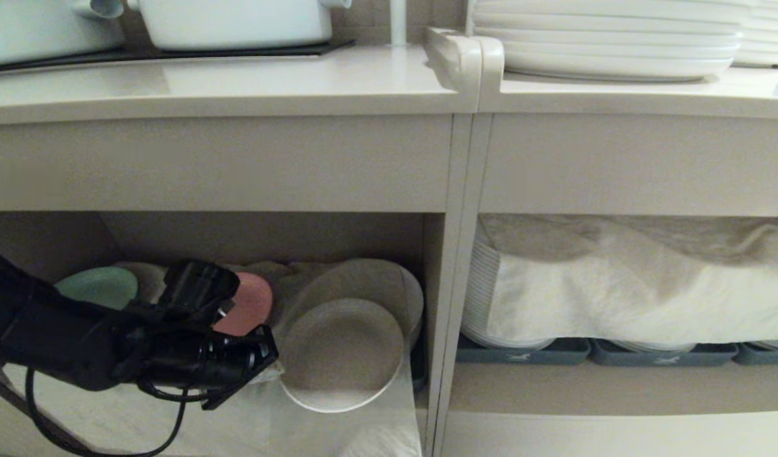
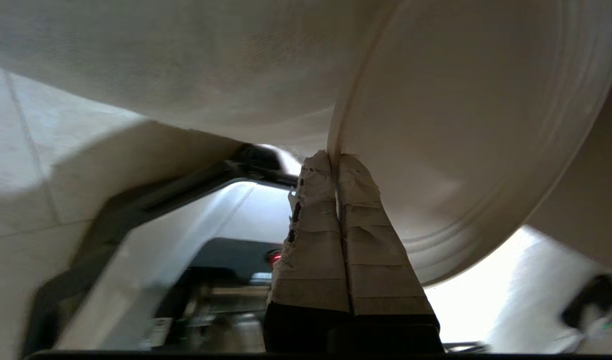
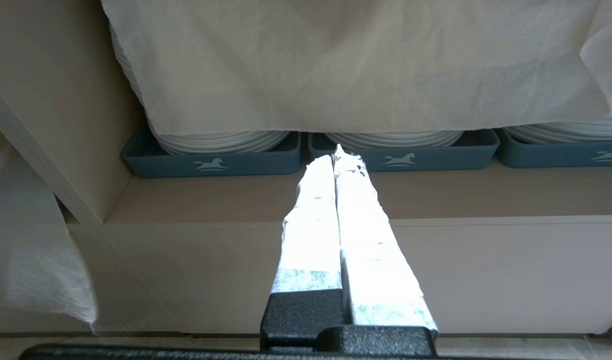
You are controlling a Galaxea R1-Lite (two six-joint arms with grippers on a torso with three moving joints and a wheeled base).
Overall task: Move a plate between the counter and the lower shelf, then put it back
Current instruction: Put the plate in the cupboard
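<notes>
The cream plate (image 1: 341, 352) hangs tilted at the mouth of the lower shelf (image 1: 268, 238), left of the cabinet divider. My left gripper (image 1: 271, 365) comes in from the lower left and is shut on the plate's left rim. In the left wrist view the taped fingers (image 2: 355, 210) pinch the rim of the plate (image 2: 460, 150). A larger cream plate (image 1: 376, 279) leans behind it. The counter (image 1: 236, 82) runs above. My right gripper (image 3: 338, 152) is shut and empty, in front of the compartment with grey-blue trays.
A green plate (image 1: 100, 285) and a pink plate (image 1: 252, 304) stand in the shelf, over a white cloth (image 1: 173, 406). White pots (image 1: 236, 22) sit on the counter's hob. Dinner plates (image 1: 611, 44) are stacked at right. Cloth-covered plates (image 1: 636, 285) sit in grey-blue trays (image 1: 522, 352).
</notes>
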